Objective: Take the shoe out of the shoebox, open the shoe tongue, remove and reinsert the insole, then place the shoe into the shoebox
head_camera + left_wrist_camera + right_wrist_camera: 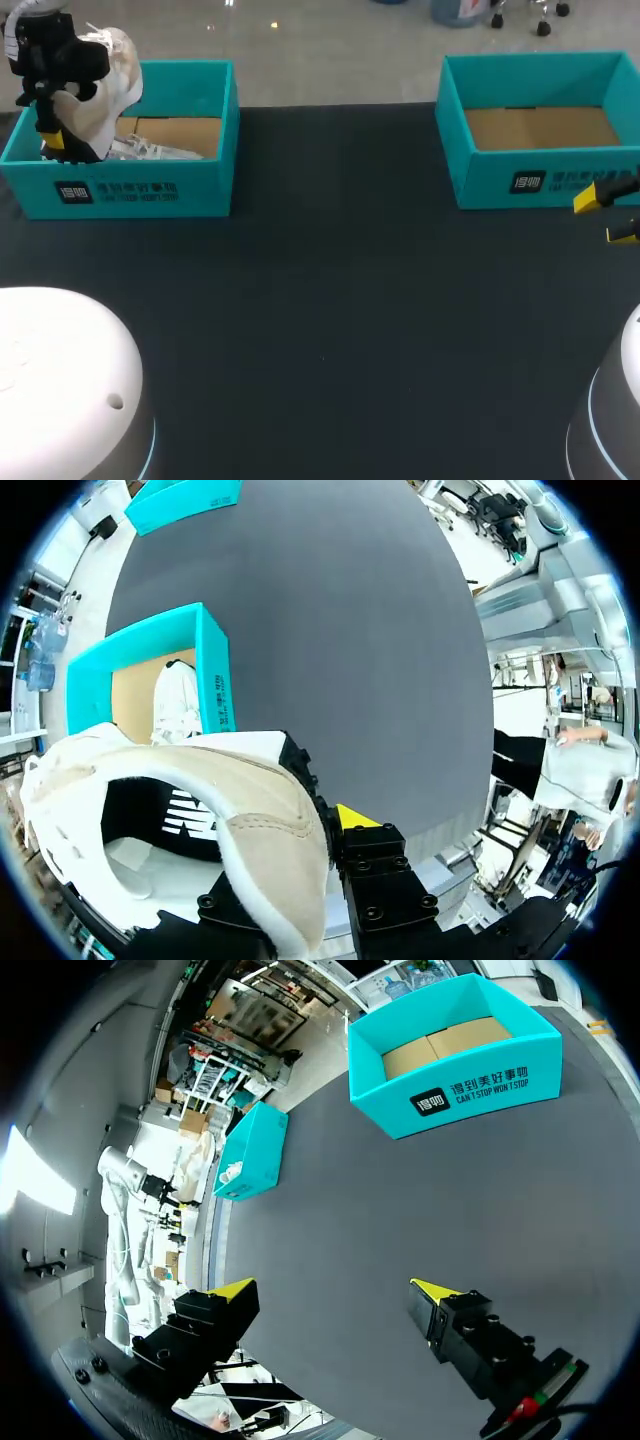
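Note:
A white and beige shoe (100,85) hangs over the left end of the left teal shoebox (150,190), with my left gripper (55,135) shut on it. In the left wrist view the fingers pinch the shoe (200,790) at its padded collar, one yellow tip outside and the other hidden inside, at the gripper (322,825). A second white shoe (178,695) lies in the box (214,670) below; its laces (155,150) show from above. My right gripper (606,216) hovers open in front of the right shoebox (540,180), holding nothing (332,1290).
The right shoebox (455,1055) shows only its bare cardboard floor. The dark table mat (330,300) stretches between and in front of the two boxes. My arms' white bases (60,380) sit at the near corners.

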Available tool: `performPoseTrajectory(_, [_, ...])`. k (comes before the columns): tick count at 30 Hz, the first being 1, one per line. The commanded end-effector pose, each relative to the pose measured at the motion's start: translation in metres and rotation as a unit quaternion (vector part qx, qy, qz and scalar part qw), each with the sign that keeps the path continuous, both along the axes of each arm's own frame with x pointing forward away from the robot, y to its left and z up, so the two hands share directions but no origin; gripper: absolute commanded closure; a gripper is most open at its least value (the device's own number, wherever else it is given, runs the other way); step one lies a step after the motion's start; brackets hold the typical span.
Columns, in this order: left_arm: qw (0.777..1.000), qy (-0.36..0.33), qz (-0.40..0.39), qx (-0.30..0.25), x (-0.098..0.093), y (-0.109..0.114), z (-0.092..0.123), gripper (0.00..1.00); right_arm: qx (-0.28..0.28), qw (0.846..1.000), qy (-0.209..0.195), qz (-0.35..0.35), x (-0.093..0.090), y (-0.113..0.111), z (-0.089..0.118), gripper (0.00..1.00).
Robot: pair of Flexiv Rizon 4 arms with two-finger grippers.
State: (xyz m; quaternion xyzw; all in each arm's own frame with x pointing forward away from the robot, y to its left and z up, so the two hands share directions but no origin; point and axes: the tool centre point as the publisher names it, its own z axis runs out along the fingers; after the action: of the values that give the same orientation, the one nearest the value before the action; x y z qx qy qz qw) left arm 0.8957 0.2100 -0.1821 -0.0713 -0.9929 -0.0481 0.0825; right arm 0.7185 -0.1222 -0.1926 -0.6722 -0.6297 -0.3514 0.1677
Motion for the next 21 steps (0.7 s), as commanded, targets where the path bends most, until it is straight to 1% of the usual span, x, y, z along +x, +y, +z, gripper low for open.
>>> performPoseTrajectory(1, [1.0, 0.008, -0.018, 0.01, 0.019, 0.022, 0.003, 1.0, -0.001, 1.0, 0.001, -0.001, 0.0, 0.001, 0.0, 0.0])
performPoseTrajectory(5, [0.999, 0.004, -0.034, 0.011, 0.032, 0.04, 0.004, 1.0, -0.001, 1.0, 0.001, -0.001, 0.0, 0.001, 0.0, 0.0])
performPoseTrajectory(6, [0.999, 0.005, -0.035, 0.014, 0.039, 0.046, 0.004, 1.0, -0.001, 1.0, 0.001, -0.001, 0.0, 0.001, 0.0, 0.0])
performPoseTrajectory(7, [0.998, 0.012, -0.055, 0.015, 0.043, 0.05, 0.004, 1.0, -0.001, 1.0, 0.001, -0.001, 0.0, 0.001, 0.0, 0.0])
performPoseTrajectory(8, [0.999, 0.004, -0.041, 0.016, 0.047, 0.055, 0.004, 1.0, -0.001, 1.0, 0.001, -0.001, 0.0, 0.001, 0.0, 0.0])
performPoseTrajectory(10, [0.999, 0.004, -0.046, 0.025, 0.054, 0.062, 0.005, 1.0, -0.001, 1.0, 0.001, -0.001, 0.0, 0.001, 0.0, 0.0])
performPoseTrajectory(12, [0.998, 0.002, -0.051, 0.036, 0.062, 0.068, 0.005, 1.0, -0.001, 1.0, 0.001, -0.001, 0.0, 0.001, 0.0, 0.0])
performPoseTrajectory(15, [0.999, -0.007, -0.031, 0.043, 0.075, 0.077, 0.004, 1.0, -0.001, 1.0, 0.001, -0.001, 0.0, 0.001, 0.0, 0.0])
performPoseTrajectory(21, [0.998, -0.014, -0.041, 0.037, 0.1, 0.089, -0.005, 1.0, -0.001, 1.0, 0.001, -0.001, 0.0, 0.001, 0.0, 0.0])
